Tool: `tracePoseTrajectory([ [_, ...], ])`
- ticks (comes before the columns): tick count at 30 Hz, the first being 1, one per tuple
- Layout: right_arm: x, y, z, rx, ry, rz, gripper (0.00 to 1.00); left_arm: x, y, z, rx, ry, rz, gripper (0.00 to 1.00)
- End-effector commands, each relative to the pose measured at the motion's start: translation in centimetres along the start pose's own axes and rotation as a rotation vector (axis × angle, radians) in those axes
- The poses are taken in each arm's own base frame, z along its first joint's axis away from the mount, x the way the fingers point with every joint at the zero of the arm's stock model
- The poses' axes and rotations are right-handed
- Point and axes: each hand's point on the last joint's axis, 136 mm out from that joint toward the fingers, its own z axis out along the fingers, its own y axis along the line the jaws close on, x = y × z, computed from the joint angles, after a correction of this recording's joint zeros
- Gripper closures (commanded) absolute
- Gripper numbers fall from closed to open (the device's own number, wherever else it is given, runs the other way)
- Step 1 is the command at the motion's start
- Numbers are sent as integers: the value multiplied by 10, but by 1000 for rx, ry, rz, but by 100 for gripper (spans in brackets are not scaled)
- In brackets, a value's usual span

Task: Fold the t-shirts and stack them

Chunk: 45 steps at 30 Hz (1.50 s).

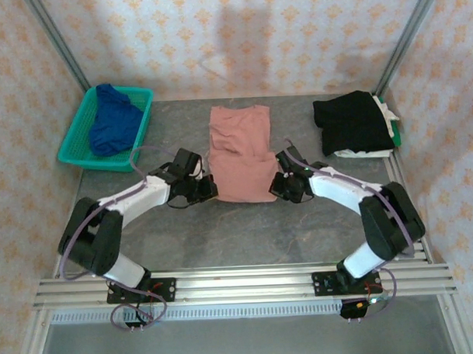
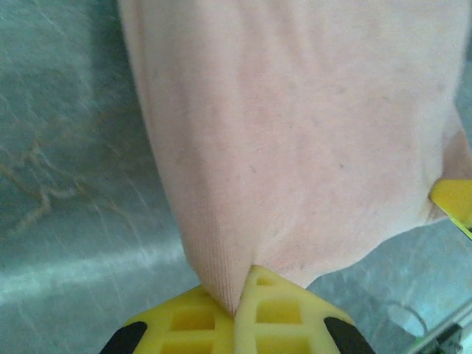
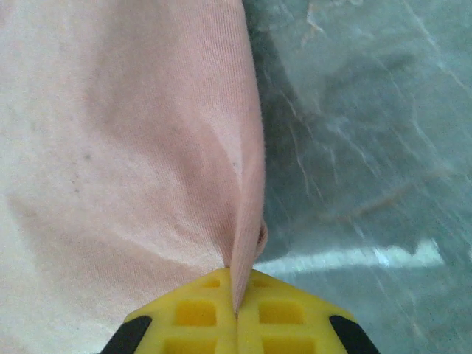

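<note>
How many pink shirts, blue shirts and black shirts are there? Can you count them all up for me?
pink shirt: 1
blue shirt, in the basket: 1
black shirt: 1
Total: 3

Pink tee: centre of table, laid lengthwise, wrinkled, both near corners pinched. Blue tee: crumpled heap in teal basket, far left. Black tee: folded, far right.
</note>
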Motion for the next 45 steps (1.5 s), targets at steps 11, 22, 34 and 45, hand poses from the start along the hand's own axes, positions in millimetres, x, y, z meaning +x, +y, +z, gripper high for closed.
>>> tracePoseTrajectory([
  [11,-37,66,-114,-106,-86,-51,100,-48,-64,-91,17,-164,98,100],
  [22,-184,127,-50,-136,-41,-9,100,-199,-61,-44,26,-162,-16,100],
  [34,-247,133,28,-173,-18,48,83,-271,13,21,-38,-76,-155,65],
  [45,-257,117,-28,22,-219,-135,68,-277,4,-34,-121,-192,-47,50],
])
